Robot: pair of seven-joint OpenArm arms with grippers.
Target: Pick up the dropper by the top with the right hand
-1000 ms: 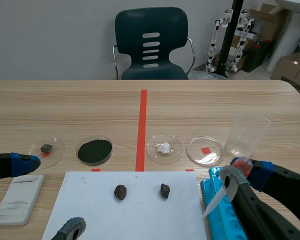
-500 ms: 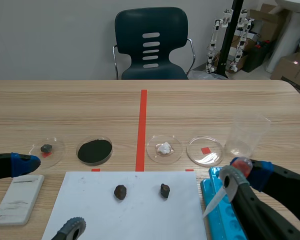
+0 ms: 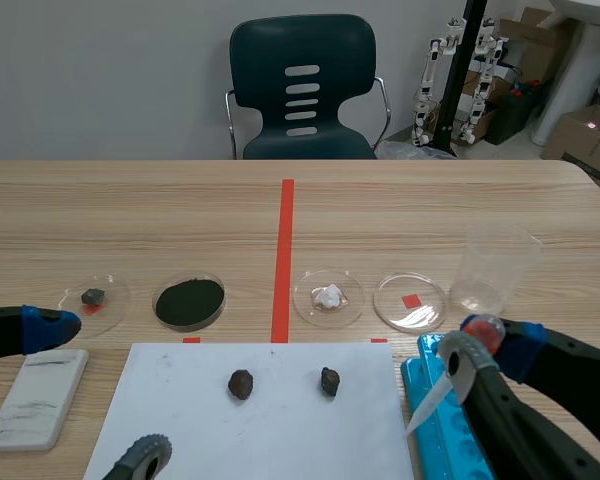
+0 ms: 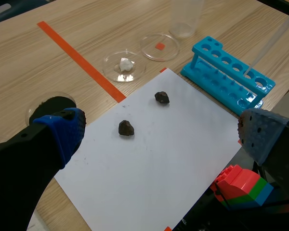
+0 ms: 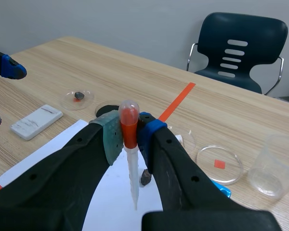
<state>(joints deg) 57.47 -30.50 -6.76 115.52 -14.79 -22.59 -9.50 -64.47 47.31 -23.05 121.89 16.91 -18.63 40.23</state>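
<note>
Shows the right gripper [image 5: 129,134] clenched on the dropper [image 5: 133,175], with the pads [image 5: 111,137] pressed to its neck just under the red bulb [image 5: 128,113] and the clear tube hanging tip-down between the fingers. Places the dropper, in the scene view, at the near right of the table [image 3: 180,210], slanting down over the blue tube rack [image 3: 435,425]; leaves unsettled, from the left wrist view, any contact between the tip and a rack hole. Shows the left gripper [image 4: 159,137] released, fingers spread wide above the white sheet [image 4: 154,154] with its dark stones [image 4: 126,128], holding nothing. Compared with the scene views of the preceding second, registers no shift: same grip, same height, same slant, both arms at rest, petri dishes [image 3: 409,302] and beaker [image 3: 492,265] in place. Reads, as a judgement, as a pick already made by the top and now merely held, with no sign of slip. Suggests little left of the task beyond keeping the hold steady; warns of squeezing the bulb through any tightening, and of the tip catching the rack on a sideways move.
</note>
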